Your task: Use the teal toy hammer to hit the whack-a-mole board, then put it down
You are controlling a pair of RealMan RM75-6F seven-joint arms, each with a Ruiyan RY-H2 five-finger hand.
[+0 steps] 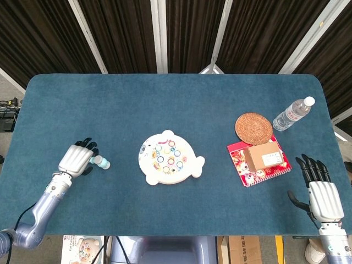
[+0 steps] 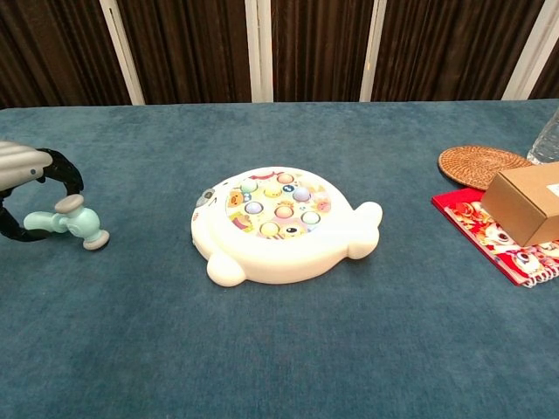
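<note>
The teal toy hammer (image 1: 100, 162) (image 2: 70, 223) lies on the table's left side, its head pointing toward the white whack-a-mole board (image 1: 169, 157) (image 2: 279, 223) at the centre. My left hand (image 1: 77, 160) (image 2: 35, 166) hovers over the hammer's handle. Its black fingers arch over the handle and the thumb sits below, with a gap still showing around the handle. The hand hides the handle's end in the head view. My right hand (image 1: 319, 190) hovers over the table's near right corner with fingers spread and nothing in it.
On the right stand a woven coaster (image 1: 254, 127) (image 2: 480, 164), a water bottle (image 1: 293, 114) (image 2: 548, 140), and a cardboard box (image 1: 265, 157) (image 2: 527, 202) on a red book (image 1: 242, 165) (image 2: 498, 240). Blue cloth covers the table.
</note>
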